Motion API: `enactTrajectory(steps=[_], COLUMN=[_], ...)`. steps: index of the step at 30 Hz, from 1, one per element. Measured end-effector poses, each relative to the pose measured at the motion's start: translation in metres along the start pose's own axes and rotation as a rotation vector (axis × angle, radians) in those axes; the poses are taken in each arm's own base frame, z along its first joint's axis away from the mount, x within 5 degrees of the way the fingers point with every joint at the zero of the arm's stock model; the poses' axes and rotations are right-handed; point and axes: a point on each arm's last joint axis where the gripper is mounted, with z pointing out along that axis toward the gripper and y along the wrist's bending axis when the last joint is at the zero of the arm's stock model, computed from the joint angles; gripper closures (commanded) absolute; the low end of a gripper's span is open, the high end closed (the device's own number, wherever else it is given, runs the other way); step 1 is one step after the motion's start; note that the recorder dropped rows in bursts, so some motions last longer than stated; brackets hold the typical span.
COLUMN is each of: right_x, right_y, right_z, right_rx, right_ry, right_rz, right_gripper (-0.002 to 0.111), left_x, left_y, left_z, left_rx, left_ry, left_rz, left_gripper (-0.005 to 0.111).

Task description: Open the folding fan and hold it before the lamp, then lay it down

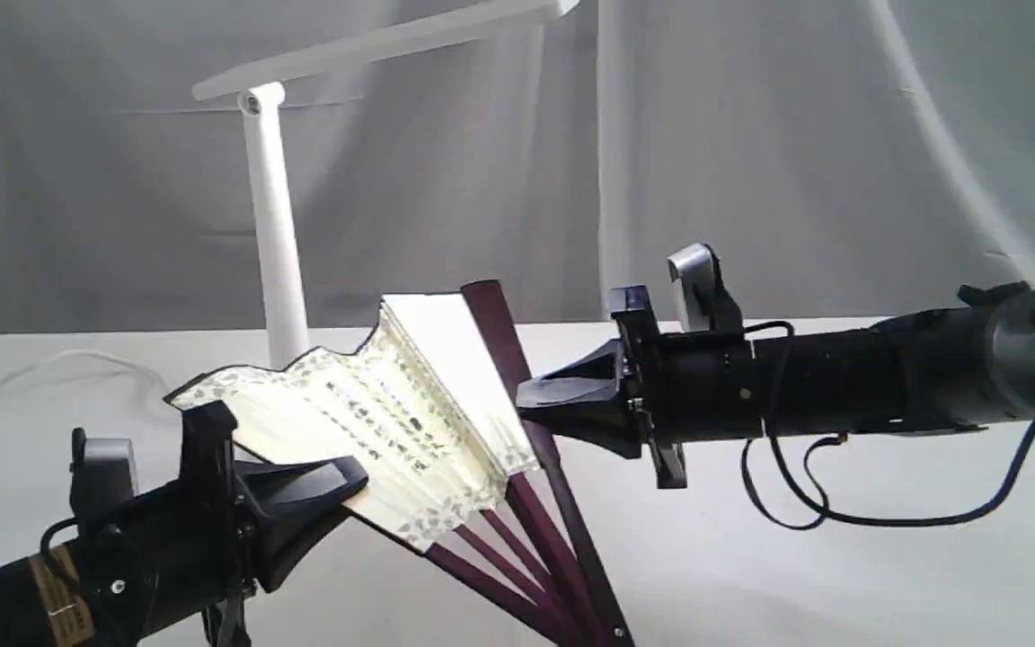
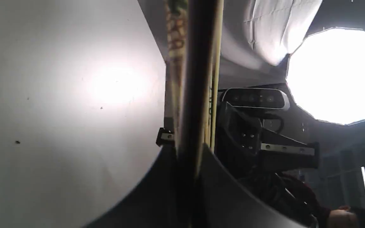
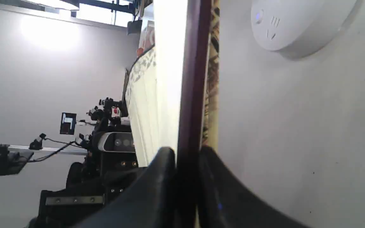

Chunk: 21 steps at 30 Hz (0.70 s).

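Observation:
The folding fan (image 1: 392, 409) is partly spread above the table, its cream pleated leaf showing black calligraphy and a grey floral border, its maroon ribs meeting at the bottom centre. My left gripper (image 1: 351, 481) is shut on the fan's left guard (image 2: 195, 95). My right gripper (image 1: 531, 404) is shut on the right maroon guard (image 3: 192, 95). The white lamp (image 1: 270, 207) stands behind the fan, its post tilted and its bar head overhead. Its round base (image 3: 293, 22) shows in the right wrist view.
A white table (image 1: 841, 557) lies under both arms, with grey cloth draped behind. The lamp's white cord (image 1: 50, 364) trails at the back left. A black cable (image 1: 841, 512) hangs under the right arm. A bright round studio light (image 2: 337, 72) shines in the left wrist view.

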Motion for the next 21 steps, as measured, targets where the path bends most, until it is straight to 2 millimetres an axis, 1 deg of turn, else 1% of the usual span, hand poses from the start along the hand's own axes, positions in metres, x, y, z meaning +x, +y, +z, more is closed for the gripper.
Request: enactTrajectory(steps=[13, 21], right_x=[-0.012, -0.021], right_y=[-0.006, -0.014], right_z=[-0.021, -0.041], right_rx=[0.007, 0.021], right_ry=[-0.068, -0.124], right_rz=[0.017, 0.041], right_gripper=[0.108, 0.108], left_x=[0.000, 0.014], left_y=[0.000, -0.004], left_z=[0.000, 0.012], left_rx=[0.004, 0.021], left_ry=[-0.007, -0.016], left_rz=[-0.003, -0.029], left_gripper=[0.107, 0.107])
